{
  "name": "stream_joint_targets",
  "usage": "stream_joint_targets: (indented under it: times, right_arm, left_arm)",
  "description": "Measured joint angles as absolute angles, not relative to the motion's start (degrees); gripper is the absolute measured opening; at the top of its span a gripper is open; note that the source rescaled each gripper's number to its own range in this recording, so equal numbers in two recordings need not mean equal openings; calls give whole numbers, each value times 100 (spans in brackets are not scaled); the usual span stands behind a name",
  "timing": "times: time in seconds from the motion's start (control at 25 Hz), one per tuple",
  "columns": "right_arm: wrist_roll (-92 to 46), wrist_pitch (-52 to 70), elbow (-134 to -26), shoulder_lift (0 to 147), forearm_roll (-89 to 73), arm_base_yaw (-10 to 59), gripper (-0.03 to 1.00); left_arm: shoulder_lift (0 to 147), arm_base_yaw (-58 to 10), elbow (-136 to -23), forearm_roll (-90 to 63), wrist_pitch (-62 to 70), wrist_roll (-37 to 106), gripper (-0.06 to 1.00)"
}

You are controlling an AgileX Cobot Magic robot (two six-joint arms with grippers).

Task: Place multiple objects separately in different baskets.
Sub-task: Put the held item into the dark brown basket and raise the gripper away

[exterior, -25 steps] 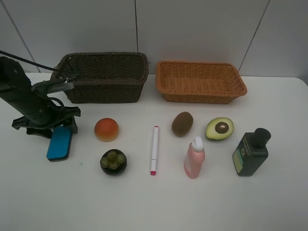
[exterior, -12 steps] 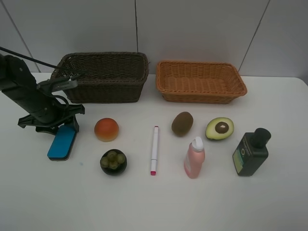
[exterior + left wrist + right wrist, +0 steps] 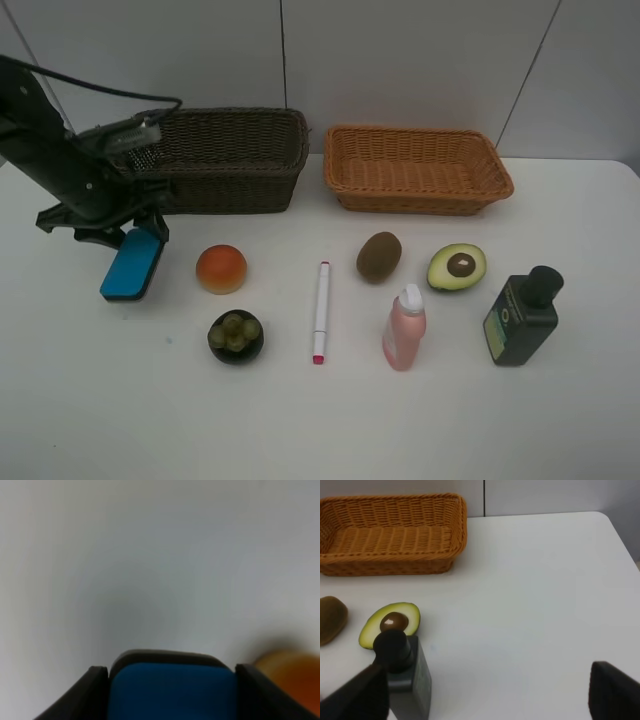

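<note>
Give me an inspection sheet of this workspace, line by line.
Surface: white table, no spills seen.
Job's things: dark basket and tan basket, nothing seen inside either; orange bun, mangosteen, white marker, kiwi, avocado half, pink bottle, dark green bottle on the table.
Clutter: nothing seen.
Tools: left tool shut on blue eraser; right tool open, holding nothing.
Cables: black cable arcs over the left arm.
Surroundings: grey panelled wall behind.

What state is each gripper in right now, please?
Left gripper: shut on the blue eraser.
Right gripper: open, holding nothing.
</note>
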State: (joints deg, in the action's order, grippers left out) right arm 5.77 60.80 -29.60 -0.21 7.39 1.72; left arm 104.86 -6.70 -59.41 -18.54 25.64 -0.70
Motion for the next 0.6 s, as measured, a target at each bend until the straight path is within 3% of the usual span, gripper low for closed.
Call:
stream_joint_targets:
  times: [0.28, 0.6]
  right_arm:
    - [577, 6080, -2960, -21, 739, 172, 100]
    - [577, 6080, -2960, -21, 739, 172, 100]
  left_arm:
    - [10460, -670, -7992, -1873, 2411, -70, 55]
    - [11843, -670, -9576, -1873, 2088, -70, 55]
